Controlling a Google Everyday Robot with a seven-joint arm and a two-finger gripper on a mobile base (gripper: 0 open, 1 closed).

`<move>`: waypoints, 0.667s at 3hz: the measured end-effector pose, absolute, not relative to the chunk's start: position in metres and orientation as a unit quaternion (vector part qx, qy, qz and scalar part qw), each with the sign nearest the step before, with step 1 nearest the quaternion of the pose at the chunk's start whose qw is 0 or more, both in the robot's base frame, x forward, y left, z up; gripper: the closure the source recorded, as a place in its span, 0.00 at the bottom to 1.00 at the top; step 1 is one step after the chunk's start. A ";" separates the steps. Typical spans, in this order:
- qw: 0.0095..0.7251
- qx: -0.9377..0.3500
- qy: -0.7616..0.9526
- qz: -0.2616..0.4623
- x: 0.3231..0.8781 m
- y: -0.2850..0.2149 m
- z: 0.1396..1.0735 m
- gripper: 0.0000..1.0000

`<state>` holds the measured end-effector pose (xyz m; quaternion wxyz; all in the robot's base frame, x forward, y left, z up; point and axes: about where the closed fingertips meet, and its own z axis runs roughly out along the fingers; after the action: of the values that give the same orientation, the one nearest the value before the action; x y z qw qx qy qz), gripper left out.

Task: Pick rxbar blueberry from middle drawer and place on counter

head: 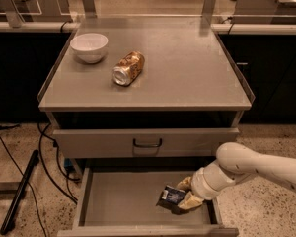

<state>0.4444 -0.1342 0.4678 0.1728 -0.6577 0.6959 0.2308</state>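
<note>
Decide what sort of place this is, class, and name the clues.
Probably a lab or workshop, not a home: a grey metal cabinet with a counter and open middle drawer, loose cables on a speckled floor, and a robot gripper down in the drawer by the rxbar blueberry.

table point(187, 73): one, bearing two things
white bowl point(89, 46): one, on the table
drink can point(129, 68): one, on its side on the table
drawers: two; drawer front point(103, 143) with handle, closed; middle drawer point(123, 201), pulled out
rxbar blueberry point(171, 196): one, in the middle drawer
end effector point(184, 194): one, at the middle drawer's right, clasping the rxbar blueberry
</note>
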 end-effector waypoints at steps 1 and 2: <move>0.205 -0.669 0.679 0.222 0.433 -0.142 0.555 1.00; 0.262 -0.673 0.665 0.191 0.440 -0.149 0.630 1.00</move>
<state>0.4399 -0.1486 0.6299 0.2617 -0.6733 0.6646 0.1912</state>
